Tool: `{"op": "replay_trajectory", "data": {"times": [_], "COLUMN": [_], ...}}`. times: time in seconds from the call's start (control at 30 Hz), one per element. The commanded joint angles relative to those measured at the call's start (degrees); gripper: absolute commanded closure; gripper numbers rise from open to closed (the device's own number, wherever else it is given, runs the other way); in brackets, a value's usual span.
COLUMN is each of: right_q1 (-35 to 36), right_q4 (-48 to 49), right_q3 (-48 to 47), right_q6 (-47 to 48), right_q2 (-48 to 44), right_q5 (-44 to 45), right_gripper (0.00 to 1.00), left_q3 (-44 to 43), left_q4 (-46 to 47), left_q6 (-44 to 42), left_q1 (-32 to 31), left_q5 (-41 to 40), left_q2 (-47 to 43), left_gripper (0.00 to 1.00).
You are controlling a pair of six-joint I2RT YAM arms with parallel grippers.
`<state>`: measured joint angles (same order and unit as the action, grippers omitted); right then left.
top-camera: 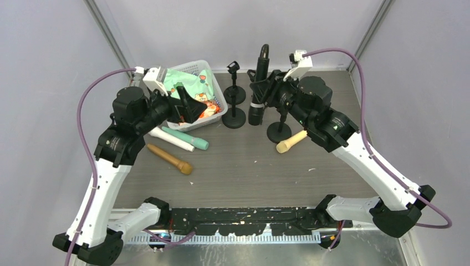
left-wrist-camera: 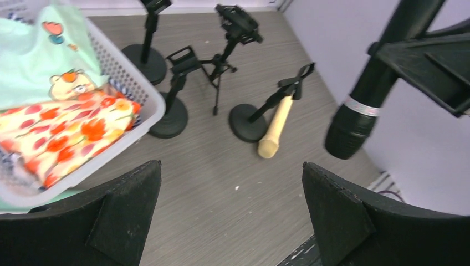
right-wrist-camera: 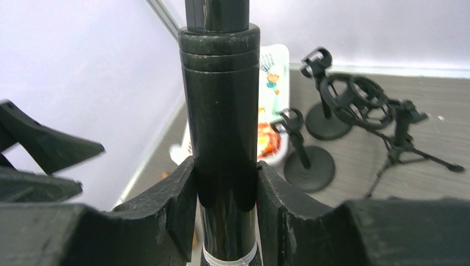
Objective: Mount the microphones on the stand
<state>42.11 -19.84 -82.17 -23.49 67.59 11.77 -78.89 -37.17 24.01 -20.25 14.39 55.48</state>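
Centre frame, the right tool is clamping a black microphone; the left tool is hovering, fingers apart.

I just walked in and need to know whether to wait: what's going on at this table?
The right gripper is shut on a black microphone, held head down in the air over the mic stands. The left gripper hangs open and empty beside the basket of cloth. A tan microphone leans at one round-base stand. The white microphone, teal microphone and brown microphone lie on the table, not yet mounted.
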Motion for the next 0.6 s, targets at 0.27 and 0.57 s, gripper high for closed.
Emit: {"op": "replay_trajectory", "data": {"times": [0.27, 0.57], "right_q1": [2.5, 2.7], "right_q4": [22.2, 20.9], "right_q3": [-1.0, 1.3], "right_q6": [-22.1, -38.8], "right_q2": [4.8, 4.8], "right_q5": [7.3, 6.9], "right_gripper": [0.99, 0.99], "left_q3": [2.9, 8.9], "left_q4": [18.6, 27.5], "left_q6": [4.6, 3.1], "left_q1": [-12.2, -17.9], "left_q5": [-1.0, -8.3], "left_q2": [-0.5, -1.2], "left_gripper": [0.00, 0.00]}}
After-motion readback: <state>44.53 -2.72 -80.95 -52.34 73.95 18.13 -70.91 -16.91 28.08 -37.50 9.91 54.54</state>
